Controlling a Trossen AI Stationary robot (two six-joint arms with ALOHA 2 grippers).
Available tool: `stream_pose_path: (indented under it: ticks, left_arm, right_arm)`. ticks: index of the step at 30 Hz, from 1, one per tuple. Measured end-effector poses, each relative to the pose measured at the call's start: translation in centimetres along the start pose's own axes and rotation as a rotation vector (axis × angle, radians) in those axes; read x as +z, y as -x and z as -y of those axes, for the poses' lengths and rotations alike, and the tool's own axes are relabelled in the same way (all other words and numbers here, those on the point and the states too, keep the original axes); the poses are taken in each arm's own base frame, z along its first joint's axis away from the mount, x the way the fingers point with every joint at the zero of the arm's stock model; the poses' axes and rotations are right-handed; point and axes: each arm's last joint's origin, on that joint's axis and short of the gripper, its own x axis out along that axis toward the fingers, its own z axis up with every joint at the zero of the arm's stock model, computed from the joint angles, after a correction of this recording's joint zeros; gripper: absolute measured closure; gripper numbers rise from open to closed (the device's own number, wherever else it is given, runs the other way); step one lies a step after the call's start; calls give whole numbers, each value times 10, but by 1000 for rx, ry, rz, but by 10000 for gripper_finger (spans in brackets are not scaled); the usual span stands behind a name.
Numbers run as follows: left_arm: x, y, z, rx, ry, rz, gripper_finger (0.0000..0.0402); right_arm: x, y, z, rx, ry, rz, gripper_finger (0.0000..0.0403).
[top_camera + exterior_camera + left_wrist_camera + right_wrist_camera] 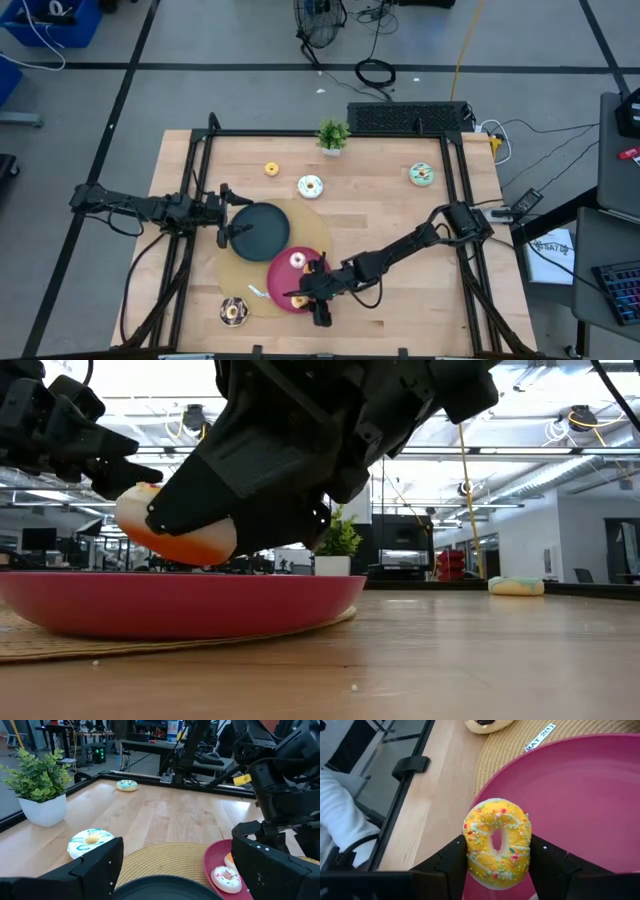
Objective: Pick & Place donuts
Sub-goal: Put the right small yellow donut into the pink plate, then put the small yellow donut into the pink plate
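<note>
My right gripper (pixel 497 857) is shut on a yellow-orange sprinkled donut (pixel 497 840) over the near-left part of the pink plate (pixel 580 795), near its rim. A pink-white donut (pixel 297 261) lies on the same plate. My left gripper (pixel 230 214) is open high above the left rim of the dark plate (pixel 262 230), touching nothing I can see. Lying loose on the table are a chocolate donut (pixel 233 311), a white donut (pixel 310 186), a small yellow one (pixel 270 169) and a mint one (pixel 421 175). My right gripper pinches the yellow-orange donut across its ring, one finger (pixel 452 862) on each outer side (pixel 470 845), its iced face toward the wrist camera. The low view shows the donut (pixel 175 535) under the fingers, just above the pink plate's rim (pixel 180 575).
Both plates sit on a round woven mat (pixel 305 235). A small potted plant (pixel 332 135) stands at the far edge. Black frame rails (pixel 190 190) run along the table's left and right sides. Bare wood lies right of the plates.
</note>
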Motion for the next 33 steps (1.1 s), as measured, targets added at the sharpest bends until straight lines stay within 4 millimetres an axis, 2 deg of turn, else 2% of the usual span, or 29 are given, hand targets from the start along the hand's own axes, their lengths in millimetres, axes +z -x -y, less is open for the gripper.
stream_pose_path:
  ticks: [5,16,25,28,33]
  left_arm:
    - [0,0,0,0,0,0,36]
    - [0,0,0,0,0,0,36]
    - [0,0,0,0,0,0,36]
    - [0,0,0,0,0,0,36]
    - [0,0,0,0,0,0,36]
  right_arm:
    - [1,0,0,3,25,6,223]
    - [3,0,7,-15,15,5,161]
    - [3,0,7,-13,11,4,153]
    - [5,6,5,0,12,-17,153]
    - [16,31,0,9,20,-86,154]
